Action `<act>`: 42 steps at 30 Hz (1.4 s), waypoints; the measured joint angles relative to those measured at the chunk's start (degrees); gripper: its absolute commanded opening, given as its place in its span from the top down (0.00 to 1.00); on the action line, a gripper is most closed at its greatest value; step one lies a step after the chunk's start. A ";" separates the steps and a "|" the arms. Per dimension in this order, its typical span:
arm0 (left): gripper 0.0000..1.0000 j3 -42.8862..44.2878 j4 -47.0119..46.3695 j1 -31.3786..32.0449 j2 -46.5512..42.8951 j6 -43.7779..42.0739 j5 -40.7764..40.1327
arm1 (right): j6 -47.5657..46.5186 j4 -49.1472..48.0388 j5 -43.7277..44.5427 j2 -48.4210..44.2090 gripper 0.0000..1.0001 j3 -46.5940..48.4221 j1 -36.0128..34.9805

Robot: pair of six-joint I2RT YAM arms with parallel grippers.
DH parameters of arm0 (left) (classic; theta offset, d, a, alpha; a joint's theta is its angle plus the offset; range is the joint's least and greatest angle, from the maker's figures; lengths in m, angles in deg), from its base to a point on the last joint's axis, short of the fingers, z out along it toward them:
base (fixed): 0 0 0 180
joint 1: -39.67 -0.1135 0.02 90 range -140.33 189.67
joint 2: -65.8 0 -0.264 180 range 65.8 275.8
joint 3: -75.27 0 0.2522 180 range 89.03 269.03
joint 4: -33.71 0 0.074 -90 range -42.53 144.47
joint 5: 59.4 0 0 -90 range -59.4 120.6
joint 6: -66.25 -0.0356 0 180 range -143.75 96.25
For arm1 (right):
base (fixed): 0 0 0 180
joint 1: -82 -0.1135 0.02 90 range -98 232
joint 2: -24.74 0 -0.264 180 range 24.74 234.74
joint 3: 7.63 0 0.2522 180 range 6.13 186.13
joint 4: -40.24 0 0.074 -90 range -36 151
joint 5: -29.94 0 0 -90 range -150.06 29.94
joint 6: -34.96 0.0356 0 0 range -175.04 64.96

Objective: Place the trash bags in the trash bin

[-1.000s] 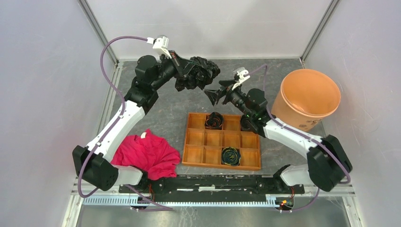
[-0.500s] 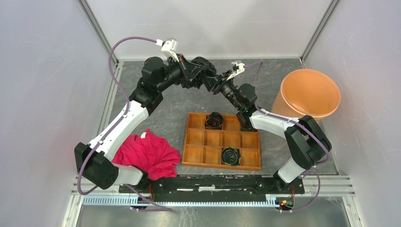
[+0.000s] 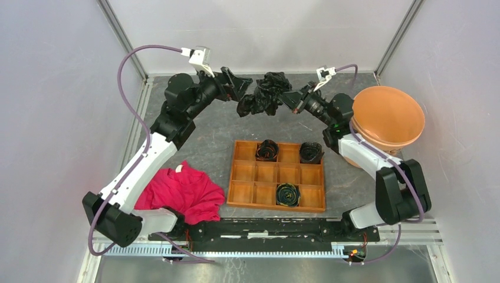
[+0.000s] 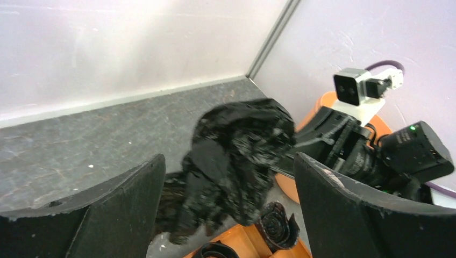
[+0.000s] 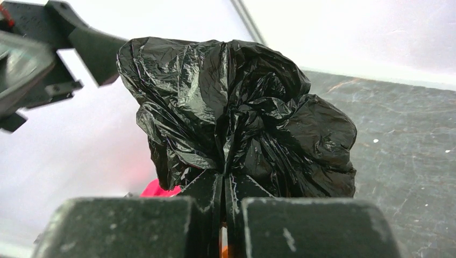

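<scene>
The trash bags are one crumpled black glossy bag (image 3: pixel 266 94) hanging in the air above the back of the table. My right gripper (image 3: pixel 291 98) is shut on its right side; in the right wrist view the fingertips (image 5: pixel 223 185) pinch the film of the bag (image 5: pixel 236 107). My left gripper (image 3: pixel 240 87) stands open just left of the bag, apart from it. In the left wrist view the bag (image 4: pixel 236 150) hangs ahead of the spread fingers (image 4: pixel 118 204). The terracotta trash bin (image 3: pixel 389 118) stands at the right, upright, behind my right arm.
A wooden tray of compartments (image 3: pixel 265 174) lies in the middle with three small dark rolls (image 3: pixel 267 150) in it. A red cloth (image 3: pixel 180 191) lies at the near left. White walls close the back and both sides.
My left gripper has opened, let go of the bag and drawn back left. My right gripper has shut on the bag and carried it to the right, toward the bin.
</scene>
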State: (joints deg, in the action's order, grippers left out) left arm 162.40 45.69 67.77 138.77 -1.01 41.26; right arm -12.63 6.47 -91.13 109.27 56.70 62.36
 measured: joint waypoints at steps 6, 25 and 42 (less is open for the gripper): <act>0.02 -1.70 1.16 0.00 -5.68 -4.59 -1.99 | 1.18 2.82 -10.64 -8.20 1.00 -2.08 4.44; 0.15 -9.84 -4.15 0.04 -10.69 -8.70 13.75 | 15.02 -6.08 -19.76 -18.40 1.00 4.68 12.41; 0.94 -9.86 -5.51 0.04 -3.82 -4.07 16.44 | 23.39 -15.08 -20.41 -17.29 0.82 1.84 12.24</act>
State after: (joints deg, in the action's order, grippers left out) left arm 152.54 40.18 67.81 134.94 -5.07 57.69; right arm 10.76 -8.61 -111.55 91.98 58.53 74.60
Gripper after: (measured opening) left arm 0.321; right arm 0.044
